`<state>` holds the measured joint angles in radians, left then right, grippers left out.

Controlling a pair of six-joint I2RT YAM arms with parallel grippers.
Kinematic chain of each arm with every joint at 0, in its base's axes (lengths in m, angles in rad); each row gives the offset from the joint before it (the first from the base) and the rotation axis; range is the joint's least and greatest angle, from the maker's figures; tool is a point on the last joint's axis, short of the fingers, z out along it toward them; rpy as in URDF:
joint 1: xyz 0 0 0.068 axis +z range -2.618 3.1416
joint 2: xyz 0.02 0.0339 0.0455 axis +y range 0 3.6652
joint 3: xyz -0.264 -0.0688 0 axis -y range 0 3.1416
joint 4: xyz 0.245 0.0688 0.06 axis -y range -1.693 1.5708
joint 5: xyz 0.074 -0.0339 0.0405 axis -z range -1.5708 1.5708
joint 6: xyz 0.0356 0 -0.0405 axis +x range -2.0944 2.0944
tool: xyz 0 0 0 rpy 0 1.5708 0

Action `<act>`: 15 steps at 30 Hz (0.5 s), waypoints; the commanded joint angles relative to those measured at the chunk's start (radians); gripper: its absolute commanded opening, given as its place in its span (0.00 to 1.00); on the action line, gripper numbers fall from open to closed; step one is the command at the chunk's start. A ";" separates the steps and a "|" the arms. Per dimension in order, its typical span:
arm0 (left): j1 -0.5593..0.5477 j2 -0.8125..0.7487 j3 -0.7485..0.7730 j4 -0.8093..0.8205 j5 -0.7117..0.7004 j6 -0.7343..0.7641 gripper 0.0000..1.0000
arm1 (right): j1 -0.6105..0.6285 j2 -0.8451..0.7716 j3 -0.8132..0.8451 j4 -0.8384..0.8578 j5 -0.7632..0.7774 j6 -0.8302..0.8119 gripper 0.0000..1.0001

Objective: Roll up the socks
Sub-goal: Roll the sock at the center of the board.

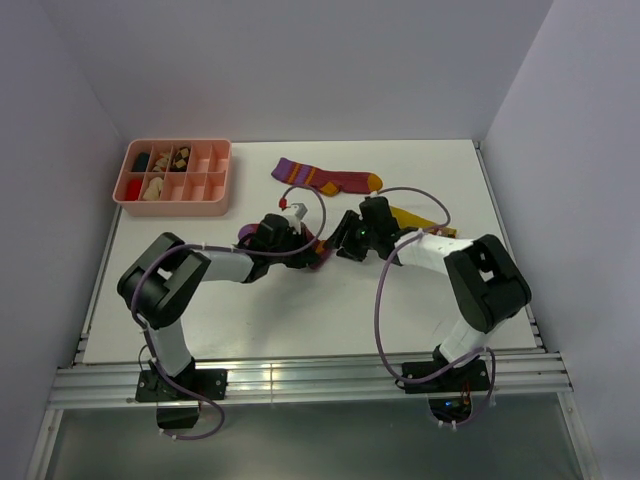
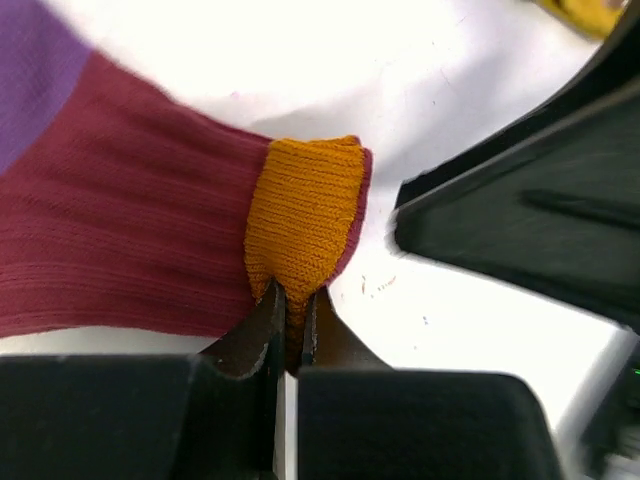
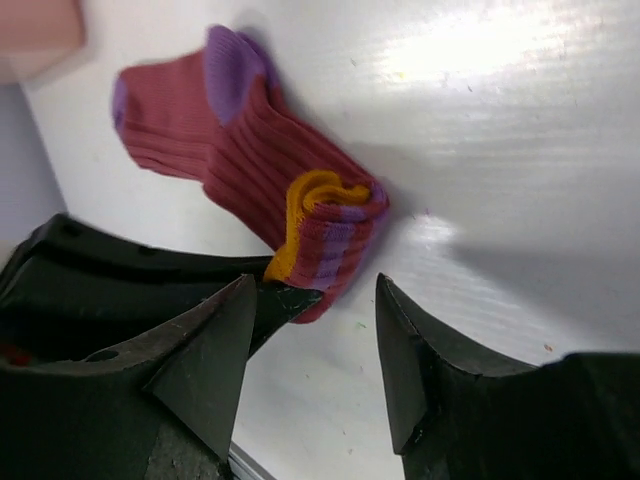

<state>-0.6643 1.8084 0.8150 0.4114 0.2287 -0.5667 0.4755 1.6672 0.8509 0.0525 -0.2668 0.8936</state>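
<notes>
**Orange end pinched, roll barely begun**

My left pincer (image 2: 290, 312) is closed tight on the orange end (image 2: 305, 215) of the maroon sock (image 2: 130, 250), with the fabric nipped right at the tips. I take that end for the toe, though this close I can't be sure. My right pincer (image 3: 308, 305) stands just beside it, jaws apart and nothing in them. The sock lies on the table (image 1: 200, 300) between my two wrists, its near end doubled over onto the ribbed body.

I judge this to be the first turn of the roll. Next I should close my right pincer on the sock and let go with the left, while the right pincer steadies the bundle against springing open.
</notes>
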 commanded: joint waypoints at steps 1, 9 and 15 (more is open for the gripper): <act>0.049 0.022 -0.013 -0.056 0.191 -0.166 0.01 | -0.011 -0.057 -0.052 0.230 -0.002 0.005 0.59; 0.117 0.083 0.053 -0.123 0.317 -0.252 0.01 | -0.011 0.000 -0.162 0.440 -0.017 0.030 0.58; 0.149 0.123 0.072 -0.145 0.376 -0.311 0.01 | -0.011 0.061 -0.204 0.544 -0.022 0.045 0.58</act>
<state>-0.5282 1.8915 0.8753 0.3347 0.5392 -0.8318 0.4683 1.7046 0.6594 0.4698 -0.2840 0.9276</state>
